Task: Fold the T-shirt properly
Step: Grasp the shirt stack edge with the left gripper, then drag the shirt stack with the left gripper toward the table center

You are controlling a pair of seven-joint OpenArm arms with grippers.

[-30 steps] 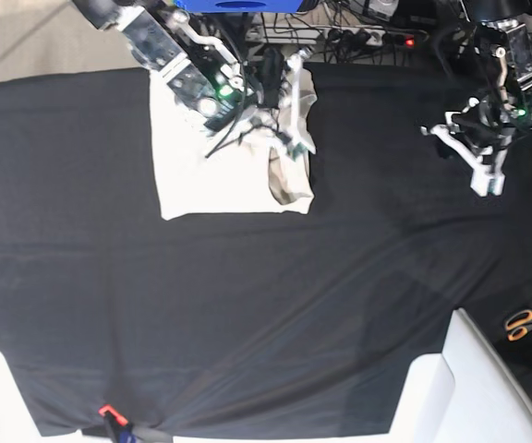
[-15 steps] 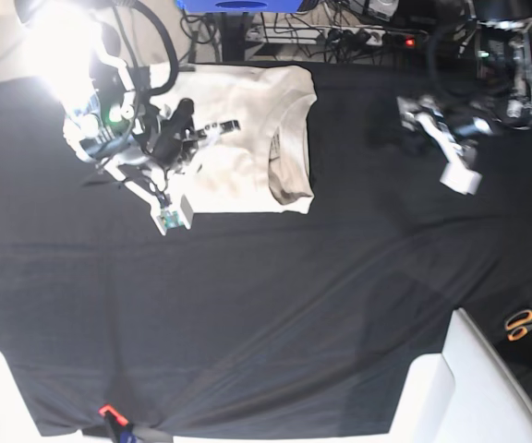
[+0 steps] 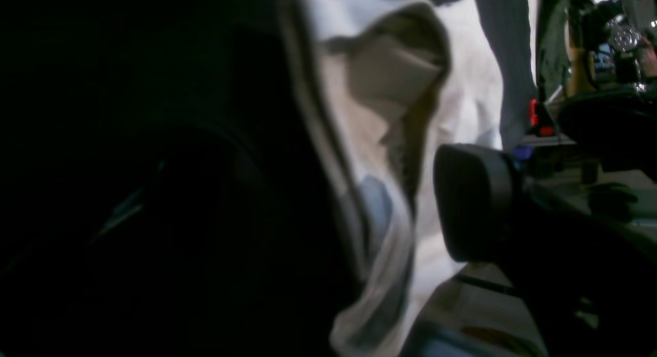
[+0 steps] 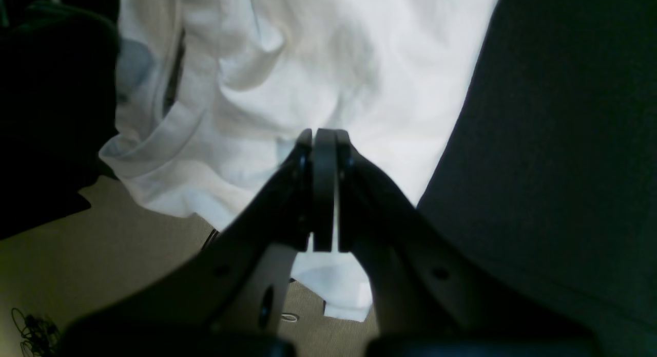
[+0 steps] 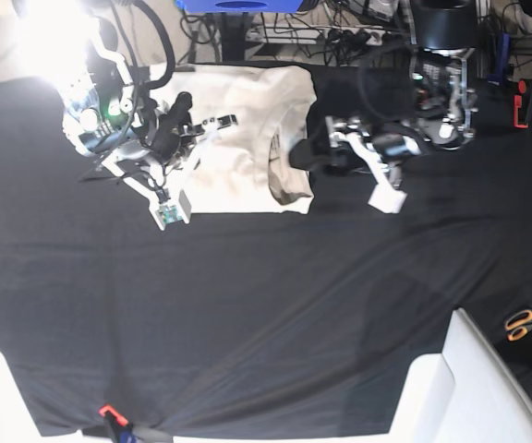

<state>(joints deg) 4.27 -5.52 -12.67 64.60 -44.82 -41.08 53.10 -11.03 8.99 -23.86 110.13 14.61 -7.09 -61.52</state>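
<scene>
left pincer [image 5: 314, 149] agape at t-shirt [image 5: 238, 138] neck edge; right pincer [image 4: 324, 136] pinched.

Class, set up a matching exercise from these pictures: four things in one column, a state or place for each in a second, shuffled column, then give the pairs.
Things:
1. T-shirt
2. left gripper
3. right gripper
4. scissors

States or places:
A. shut, empty, above the white cloth
B. orange-handled, at the edge of the base view beside the black table cloth
C. open, at the shirt's collar side
D. folded into a rectangle at the far edge of the table

Pairs: 1-D, 2-C, 3-A, 4-B
</scene>
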